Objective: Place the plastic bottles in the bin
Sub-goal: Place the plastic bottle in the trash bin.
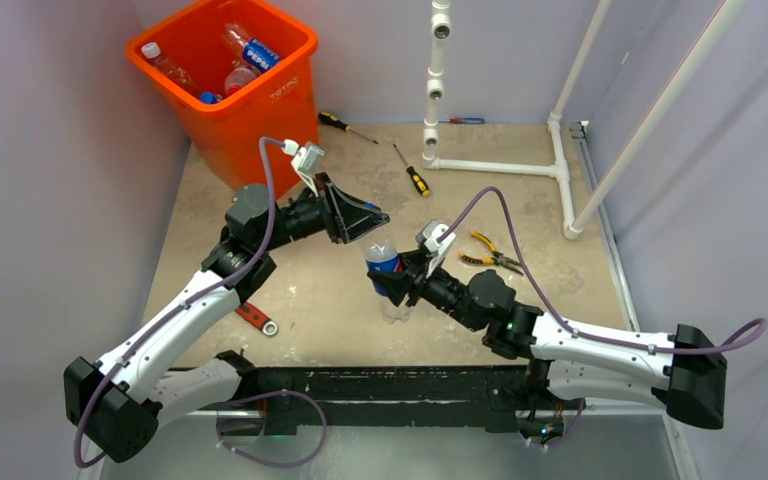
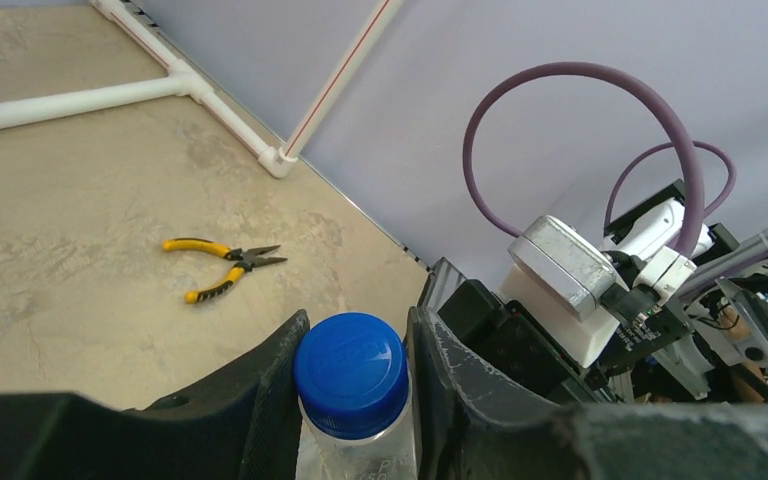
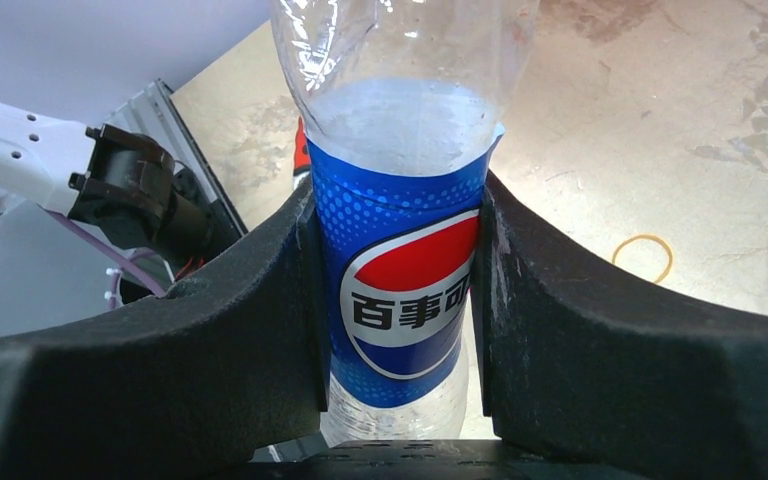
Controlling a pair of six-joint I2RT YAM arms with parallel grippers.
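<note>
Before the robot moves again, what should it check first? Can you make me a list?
1. Left tool closed on the bottle's blue cap: ok, fingers press both sides.
2. Right tool let go, so the left one can probably carry the bottle off: not ok, it grips the label.
3. Bottle upright, cap on: ok.
4. Bottle's bottom lifted off the table: cannot tell.
5. Bin open with room inside: ok, only a few bottles in it.
</note>
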